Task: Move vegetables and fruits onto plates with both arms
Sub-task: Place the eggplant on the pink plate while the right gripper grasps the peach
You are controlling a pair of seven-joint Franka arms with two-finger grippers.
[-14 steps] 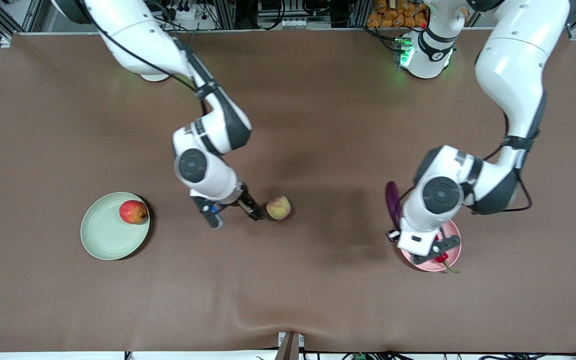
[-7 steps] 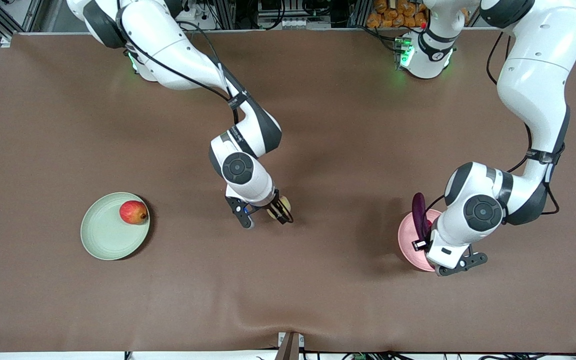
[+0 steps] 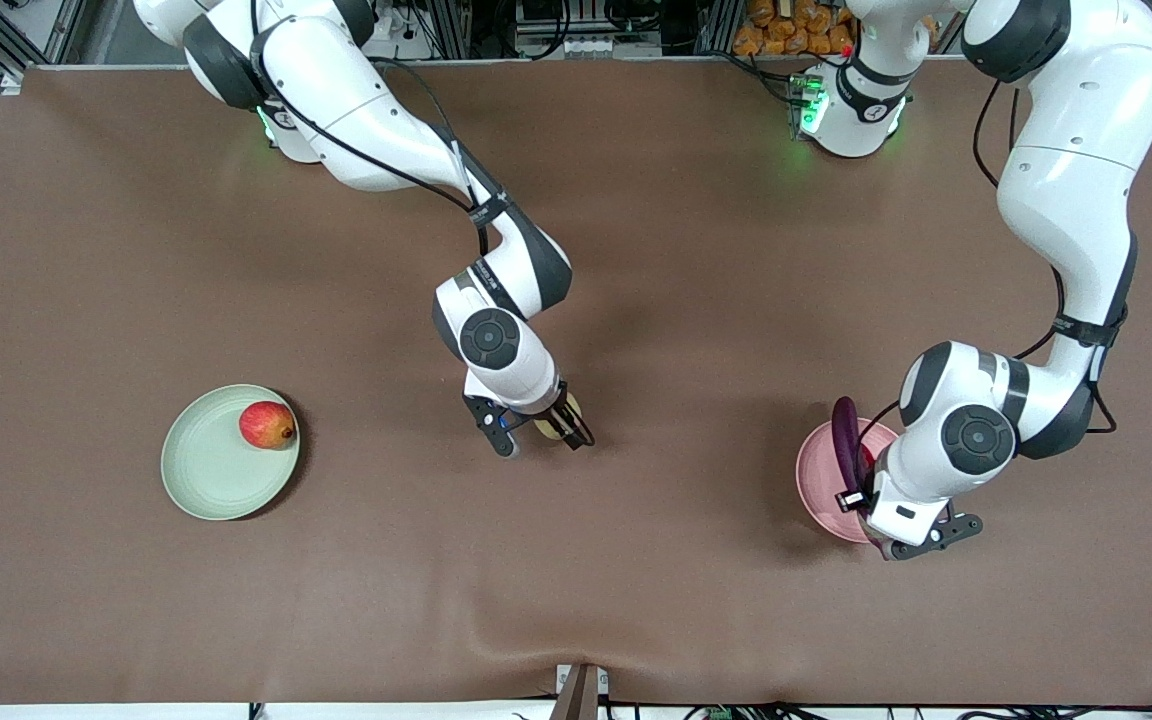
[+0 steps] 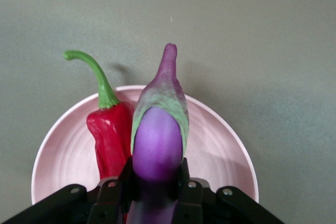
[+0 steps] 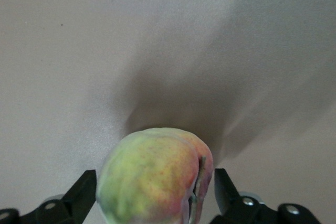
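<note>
My left gripper (image 3: 861, 495) (image 4: 156, 174) is shut on the purple eggplant (image 3: 844, 440) (image 4: 157, 140) and holds it just over the pink plate (image 3: 816, 480) (image 4: 220, 150). The red chili (image 4: 110, 135) lies on that plate beside the eggplant; the arm mostly hides it in the front view. My right gripper (image 3: 543, 428) (image 5: 153, 192) is down at the table and open, one finger on each side of the peach-like fruit (image 3: 548, 430) (image 5: 152, 177), which rests on the cloth. The round red fruit (image 3: 266, 425) lies on the green plate (image 3: 206, 480).
A brown cloth (image 3: 636, 600) covers the whole table. The green plate is toward the right arm's end, the pink plate toward the left arm's end. Both arm bases stand at the table edge farthest from the front camera.
My right gripper moved from beside the peach-like fruit to straddle it. My left gripper carried the eggplant from beside the pink plate to over it.
</note>
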